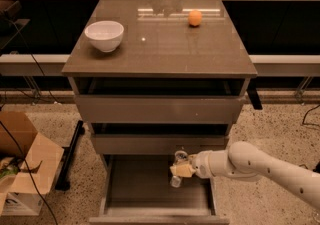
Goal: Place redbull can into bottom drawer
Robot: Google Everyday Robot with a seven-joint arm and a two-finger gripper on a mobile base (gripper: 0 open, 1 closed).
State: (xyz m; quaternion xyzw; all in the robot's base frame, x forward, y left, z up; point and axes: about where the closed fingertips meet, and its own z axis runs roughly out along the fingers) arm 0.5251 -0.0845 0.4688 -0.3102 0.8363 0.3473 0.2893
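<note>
The bottom drawer (150, 189) is pulled open below the two upper drawers, its flat floor showing. The redbull can (178, 168), slim and silver with a shiny top, is held upright in my gripper (181, 170) over the right part of the drawer's floor. The gripper is shut on the can. My white arm (260, 166) reaches in from the lower right.
A white bowl (104, 34) and a small orange ball (195, 17) sit on the cabinet top (160, 49). A cardboard box (22, 164) stands on the floor at the left. The two upper drawers (160, 109) are slightly open.
</note>
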